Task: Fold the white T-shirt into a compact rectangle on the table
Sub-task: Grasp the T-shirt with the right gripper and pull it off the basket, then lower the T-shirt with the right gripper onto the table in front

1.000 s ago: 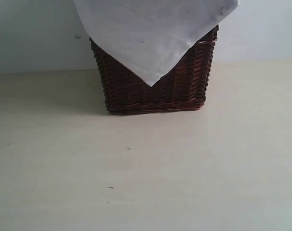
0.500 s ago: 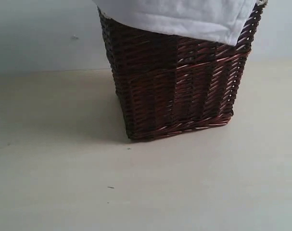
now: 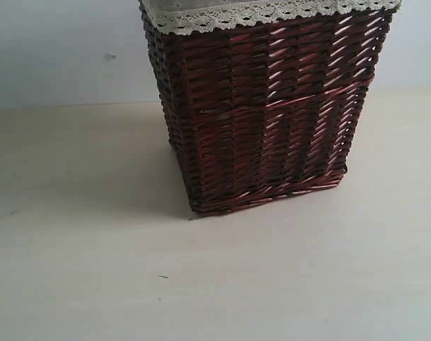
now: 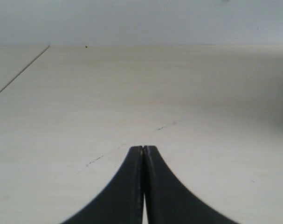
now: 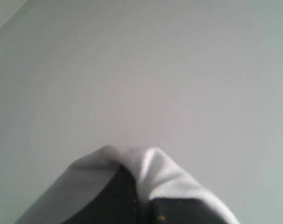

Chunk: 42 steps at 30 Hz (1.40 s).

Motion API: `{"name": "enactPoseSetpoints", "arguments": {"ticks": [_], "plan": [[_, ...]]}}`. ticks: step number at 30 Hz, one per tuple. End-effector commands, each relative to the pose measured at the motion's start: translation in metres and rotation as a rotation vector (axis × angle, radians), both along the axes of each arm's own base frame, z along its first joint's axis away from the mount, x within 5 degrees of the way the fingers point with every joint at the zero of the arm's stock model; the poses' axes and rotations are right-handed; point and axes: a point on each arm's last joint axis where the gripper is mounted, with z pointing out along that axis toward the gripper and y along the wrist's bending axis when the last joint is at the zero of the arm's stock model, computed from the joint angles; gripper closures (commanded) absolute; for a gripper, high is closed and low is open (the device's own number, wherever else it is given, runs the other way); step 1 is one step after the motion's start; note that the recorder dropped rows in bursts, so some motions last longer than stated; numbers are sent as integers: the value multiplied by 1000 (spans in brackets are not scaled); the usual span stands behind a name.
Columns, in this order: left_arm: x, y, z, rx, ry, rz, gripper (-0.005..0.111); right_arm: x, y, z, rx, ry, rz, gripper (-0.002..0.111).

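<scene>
**White T-shirt** [image 5: 156, 170]: seen in the right wrist view alone, as a small bunch of white cloth wrapped over the tips of the right gripper [image 5: 137, 201]. One soft fold runs down between the two dark fingers [image 5: 108, 200], and the cloth spreads away on both sides of them. So little of the garment shows that neither its long axis nor the way it points can be told. Collar, sleeves and hem are out of view. Behind it lies a plain pale grey surface; whether that is wall or tabletop cannot be told.

**Right gripper:** jaws clenched on the cloth.

**Left gripper** [image 4: 143, 151]: fingers pressed together tip to tip, nothing between them, held low over the table [image 4: 132, 93].

**Table:** pale cream and smooth. A thin straight line [image 4: 20, 72] crosses one far corner in the left wrist view.

**Wicker basket** [image 3: 265, 121]: dark brown, standing on the table towards the back, right of centre in the exterior view. One lower corner is turned to the camera, and a lace-edged liner [image 3: 272, 13] is folded over the rim at the picture's top edge.

**Open room:** bare tabletop stretches in front of the basket and to its left, marked only by a few tiny dark specks [image 3: 162, 276]. A narrower strip lies to its right. The pale wall [image 3: 59, 50] closes the back.
</scene>
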Motion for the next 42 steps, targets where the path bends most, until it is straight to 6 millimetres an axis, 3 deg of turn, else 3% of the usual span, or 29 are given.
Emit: {"name": "enactPoseSetpoints", "arguments": {"ticks": [1,6,15,23,27,30,33,37,42], "plan": [[0,0,1,-5,-12,1,107,-38,-15,30,171,-105,-65,108],[0,0,1,-5,-12,1,107,-46,-6,28,52,-124,-42,108],[0,0,1,-5,-12,1,107,-32,24,-34,-565,327,99,108],[0,0,1,-3,-12,2,107,-1,11,-55,-564,588,-89,108],[0,0,1,-3,-12,2,107,21,9,-77,-549,731,-78,108],[0,0,1,-3,-12,2,107,36,11,-102,-553,842,-30,108],[0,0,1,-3,-12,2,107,38,14,-129,-544,938,53,108],[0,0,1,-3,-12,2,107,19,21,-167,-538,1010,192,108],[0,0,1,-3,-12,2,107,-2,39,-244,-692,1114,315,108]]}}
